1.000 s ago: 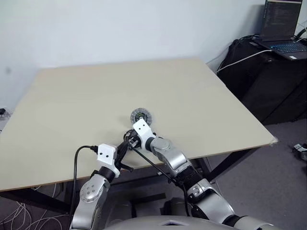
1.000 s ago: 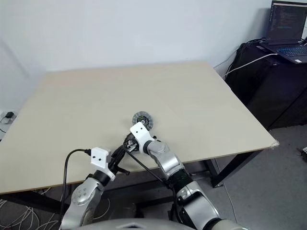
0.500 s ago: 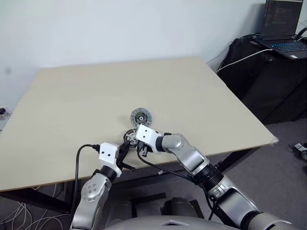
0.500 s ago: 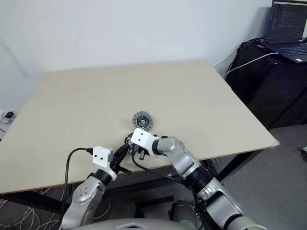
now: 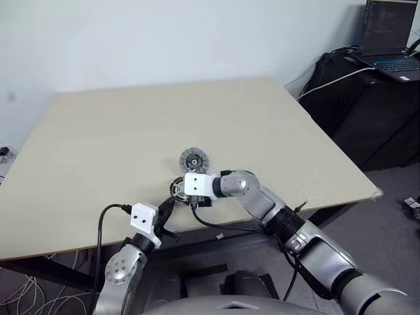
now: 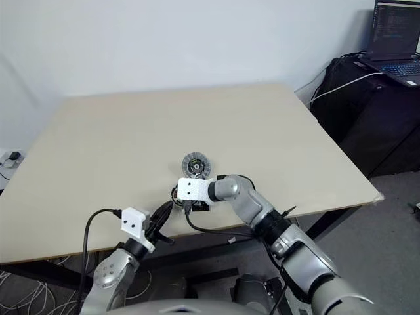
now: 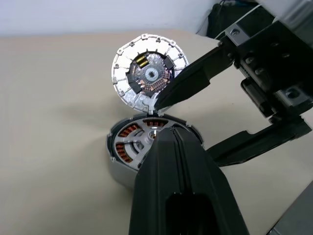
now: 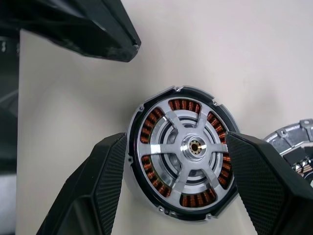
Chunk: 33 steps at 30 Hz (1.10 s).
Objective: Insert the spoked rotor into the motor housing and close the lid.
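Two round parts lie close together near the front edge of the pale table (image 5: 275, 131); the motor housing (image 8: 182, 152) sits flat, its copper windings showing through the gaps of the spoked rotor (image 8: 194, 145), which is seated inside it with silver spokes and hub facing up; the lid (image 5: 193, 159) lies at about twelve o'clock from the housing, just beside it, with its inner face up and a dark centre ringed by silver-grey segments; it is not on the housing. The right gripper (image 8: 178, 169) reaches in from about three o'clock and hangs over the housing with its two ribbed fingers (image 8: 100, 181) spread wide, one on either side of the dark rim; whether the pads touch the rim cannot be told; nothing is grasped. The left gripper (image 7: 168, 147) lies at about seven o'clock from the housing, fingers pressed together and empty, its tip near the housing's near edge. A laptop (image 5: 388, 39) stands open on dark furniture at about two o'clock, well apart from the table.
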Each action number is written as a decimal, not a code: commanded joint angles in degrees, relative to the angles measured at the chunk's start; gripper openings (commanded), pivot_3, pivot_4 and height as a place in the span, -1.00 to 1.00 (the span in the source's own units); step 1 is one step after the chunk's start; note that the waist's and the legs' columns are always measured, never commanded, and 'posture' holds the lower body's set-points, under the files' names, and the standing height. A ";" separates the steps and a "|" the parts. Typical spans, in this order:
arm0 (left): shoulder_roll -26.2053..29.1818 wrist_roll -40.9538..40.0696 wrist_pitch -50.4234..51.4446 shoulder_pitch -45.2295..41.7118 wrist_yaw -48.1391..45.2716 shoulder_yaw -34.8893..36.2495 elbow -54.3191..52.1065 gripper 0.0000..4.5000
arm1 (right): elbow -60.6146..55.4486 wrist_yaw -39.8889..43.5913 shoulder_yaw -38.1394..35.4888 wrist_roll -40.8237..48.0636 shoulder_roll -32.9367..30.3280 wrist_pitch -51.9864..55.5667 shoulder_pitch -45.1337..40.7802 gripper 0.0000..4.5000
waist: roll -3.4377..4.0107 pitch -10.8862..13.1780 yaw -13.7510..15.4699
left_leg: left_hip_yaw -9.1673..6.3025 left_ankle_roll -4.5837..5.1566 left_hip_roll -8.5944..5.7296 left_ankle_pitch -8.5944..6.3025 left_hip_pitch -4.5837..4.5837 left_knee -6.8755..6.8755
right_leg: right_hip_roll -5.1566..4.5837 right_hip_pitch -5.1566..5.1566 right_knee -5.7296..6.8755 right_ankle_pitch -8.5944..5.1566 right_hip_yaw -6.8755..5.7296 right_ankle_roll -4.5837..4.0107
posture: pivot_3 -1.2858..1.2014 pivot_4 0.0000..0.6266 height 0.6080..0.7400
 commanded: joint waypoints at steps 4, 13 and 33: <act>1.01 -2.84 -4.66 -2.23 -3.41 2.67 3.72 -1.00 | 0.88 4.39 0.78 -2.02 -0.76 -4.60 -3.46 0.53 | -0.01 -0.01 0.02 | 0.02 0.01 -0.01 0.01 0.00 0.01 | 0.00 0.00 0.00 0.00 0.01 0.00 | 0.03 -1.00 1.00; 2.39 -4.82 -5.10 -4.49 -8.25 3.72 7.22 -1.00 | 4.49 9.82 2.48 -4.49 -0.57 -4.90 -5.68 0.53 | -0.02 -0.02 -0.04 | 0.04 0.01 -0.01 0.01 0.00 0.02 | -0.01 0.01 0.01 0.02 0.01 0.00 | 0.03 -1.00 1.00; 0.69 -3.37 -1.48 -0.32 -5.79 0.78 -0.39 -1.00 | 10.71 13.48 2.83 -7.89 -0.02 -7.19 -8.71 0.03 | 0.00 -0.02 -0.04 | 0.05 -0.02 -0.01 0.01 0.02 0.05 | -0.01 0.02 0.04 0.03 0.03 0.01 | 0.03 -1.00 1.00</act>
